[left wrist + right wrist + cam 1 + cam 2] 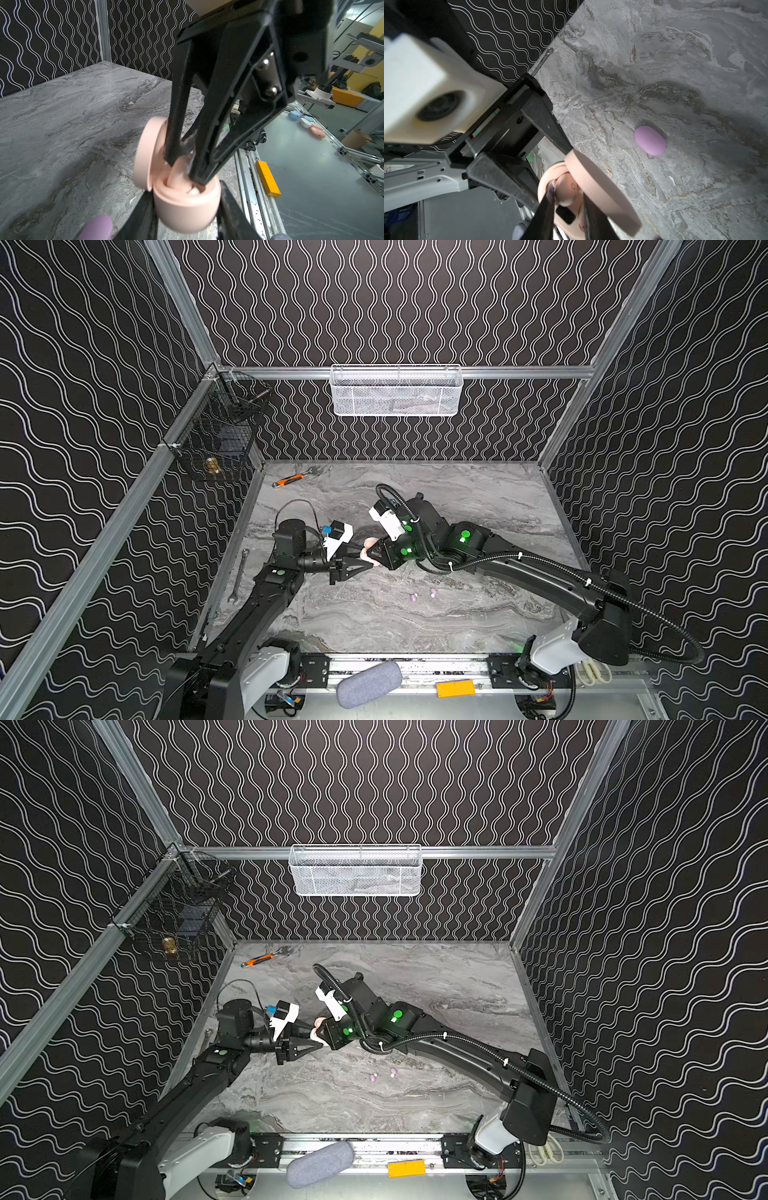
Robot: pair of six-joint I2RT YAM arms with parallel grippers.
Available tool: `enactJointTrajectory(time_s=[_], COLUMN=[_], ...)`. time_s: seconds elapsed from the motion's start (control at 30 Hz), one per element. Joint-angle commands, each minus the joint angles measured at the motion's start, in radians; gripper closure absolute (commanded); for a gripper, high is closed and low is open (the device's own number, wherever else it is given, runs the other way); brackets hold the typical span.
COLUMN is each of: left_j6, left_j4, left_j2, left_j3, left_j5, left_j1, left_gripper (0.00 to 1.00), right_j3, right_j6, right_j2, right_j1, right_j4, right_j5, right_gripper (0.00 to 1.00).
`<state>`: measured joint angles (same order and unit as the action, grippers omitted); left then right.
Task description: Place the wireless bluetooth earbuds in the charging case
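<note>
My left gripper is shut on the body of a peach-pink charging case, held above the table with its lid hinged open. My right gripper reaches into the case from the other side. Its jaws stand narrowly open around a pale peach-toned earbud sitting in the case. A small patch of white shows in the socket beside it. Both grippers meet at the case in both top views. Two lilac earbuds lie loose on the marble to the front right.
A shut lilac case lies on the table under the held case. A wrench lies along the left wall and an orange-handled tool at the back. A grey pouch and a yellow block sit on the front rail.
</note>
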<state>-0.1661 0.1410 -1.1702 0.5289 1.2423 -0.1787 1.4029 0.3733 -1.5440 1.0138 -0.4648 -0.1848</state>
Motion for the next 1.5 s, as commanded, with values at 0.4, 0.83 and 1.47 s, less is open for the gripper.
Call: enactJointTrajectory(time_s=[0.4, 0.83, 1.47], left_j6=[-0.043, -0.046, 0.007], left_j4=[0.052, 0.052, 0.052], left_j2=[0.017, 0.019, 0.000], left_j3=[-0.008, -0.008, 0.014], left_j5=[-0.044, -0.046, 0.055], left_j1=[-0.009, -0.009, -0.011], left_gripper=[0.97, 0.98, 0.98], right_j3=[0.076, 0.084, -0.017], right_j6=[0.067, 0.079, -0.092], right_j2=[-0.033, -0.035, 0.026], right_j1=[-0.002, -0.010, -0.008], right_j4=[-0.054, -0.083, -0.029], right_j5=[-0.059, -0.018, 0.017], right_gripper=[0.77, 0.78, 0.86])
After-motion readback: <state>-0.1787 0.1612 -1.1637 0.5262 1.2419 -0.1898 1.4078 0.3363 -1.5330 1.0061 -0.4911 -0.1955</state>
